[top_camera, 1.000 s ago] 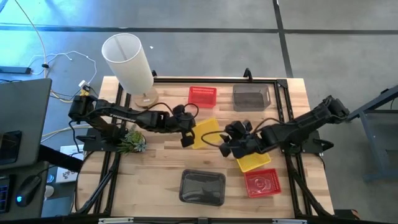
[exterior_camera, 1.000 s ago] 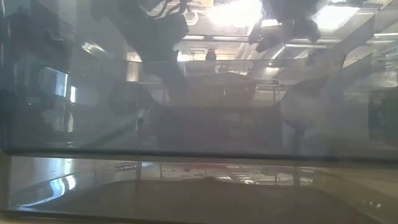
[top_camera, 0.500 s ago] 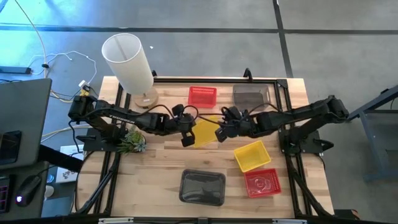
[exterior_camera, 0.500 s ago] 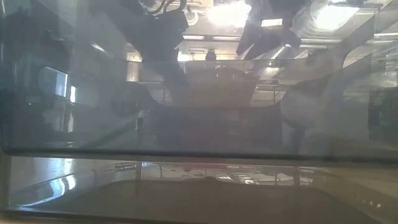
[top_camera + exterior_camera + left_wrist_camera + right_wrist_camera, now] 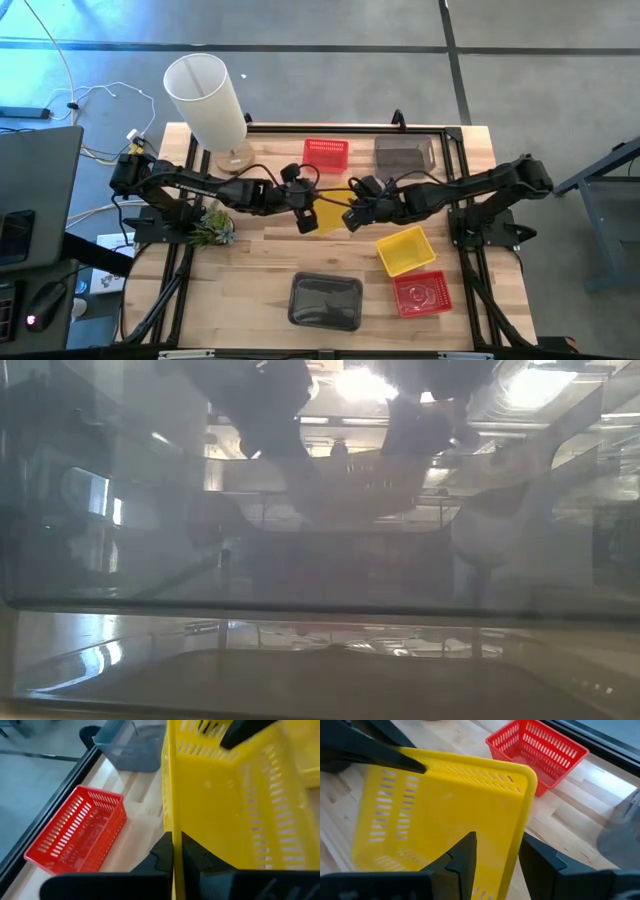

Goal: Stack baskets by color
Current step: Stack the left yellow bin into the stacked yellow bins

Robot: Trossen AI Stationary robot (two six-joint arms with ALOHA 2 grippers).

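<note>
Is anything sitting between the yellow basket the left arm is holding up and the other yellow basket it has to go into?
Nothing visible. The held yellow basket, held by the left gripper alone, has bare table between it and the second yellow basket.

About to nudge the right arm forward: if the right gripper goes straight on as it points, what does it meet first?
The right gripper already straddles the rim of the yellow basket held by the left gripper, so it likely meets that wall first.
</note>
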